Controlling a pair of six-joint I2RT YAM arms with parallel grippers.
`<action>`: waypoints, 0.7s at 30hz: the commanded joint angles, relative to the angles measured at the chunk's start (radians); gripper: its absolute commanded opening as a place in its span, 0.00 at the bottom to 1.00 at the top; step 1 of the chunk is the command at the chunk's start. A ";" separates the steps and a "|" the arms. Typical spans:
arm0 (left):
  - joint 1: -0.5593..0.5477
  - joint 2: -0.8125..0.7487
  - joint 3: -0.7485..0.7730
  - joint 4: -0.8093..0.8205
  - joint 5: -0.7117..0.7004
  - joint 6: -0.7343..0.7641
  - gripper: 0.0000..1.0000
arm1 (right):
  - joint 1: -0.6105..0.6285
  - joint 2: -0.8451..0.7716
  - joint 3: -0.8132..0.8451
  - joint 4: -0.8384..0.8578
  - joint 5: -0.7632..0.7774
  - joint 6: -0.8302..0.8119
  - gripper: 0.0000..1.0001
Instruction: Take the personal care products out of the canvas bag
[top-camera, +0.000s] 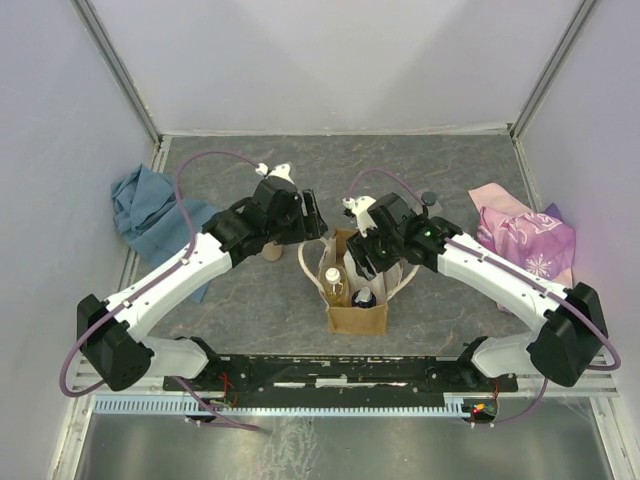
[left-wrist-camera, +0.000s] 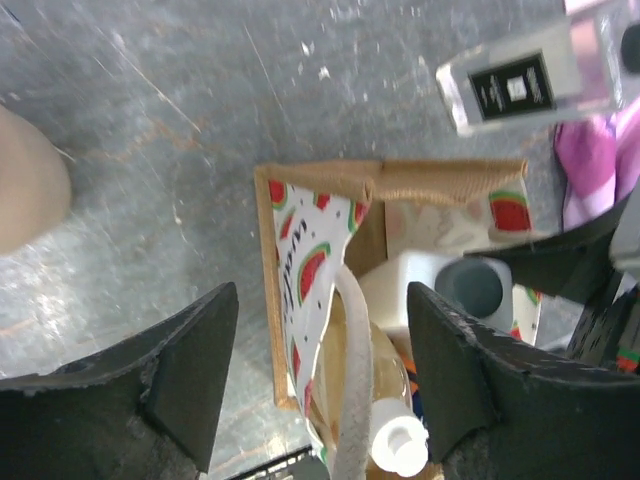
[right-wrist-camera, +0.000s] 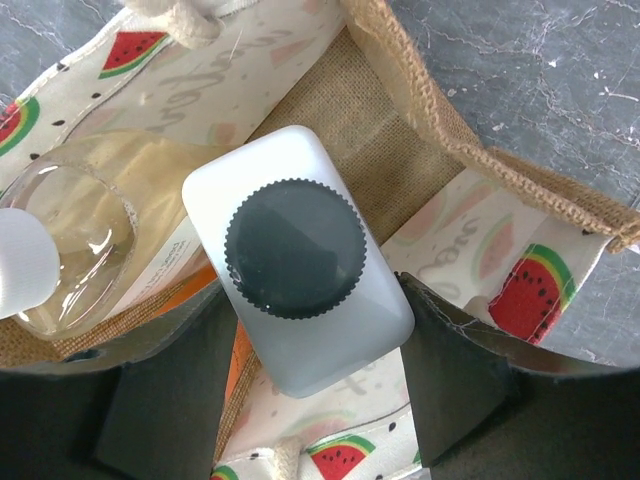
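Extraction step. The right gripper (right-wrist-camera: 315, 290), jaws spread and pinching nothing, straddles the white bottle (right-wrist-camera: 330, 355), which stands inside the bag (right-wrist-camera: 470, 150). The left gripper (left-wrist-camera: 320, 340), likewise spread and empty, hangs over the bag's rim. For a sound lift, seat both pads on the body below the dark cap (right-wrist-camera: 295, 248), close, then rise straight, clear of the handle (left-wrist-camera: 350, 400) and the neighbouring yellow-liquid bottle (right-wrist-camera: 70, 240). Writing: cursive on the watermelon lining (left-wrist-camera: 310, 270) and the black label (left-wrist-camera: 512, 88) on the clear bottle (left-wrist-camera: 590, 60) outside are both illegible.
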 joint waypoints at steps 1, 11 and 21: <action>-0.035 -0.010 -0.056 0.044 0.116 -0.117 0.68 | 0.007 0.020 0.017 0.047 -0.003 -0.005 0.70; -0.063 -0.044 -0.020 0.007 0.086 -0.119 0.12 | 0.006 0.008 0.022 0.089 -0.076 -0.012 0.68; -0.063 -0.011 0.104 -0.080 -0.016 -0.074 0.03 | 0.008 -0.024 0.038 -0.018 -0.250 -0.006 0.66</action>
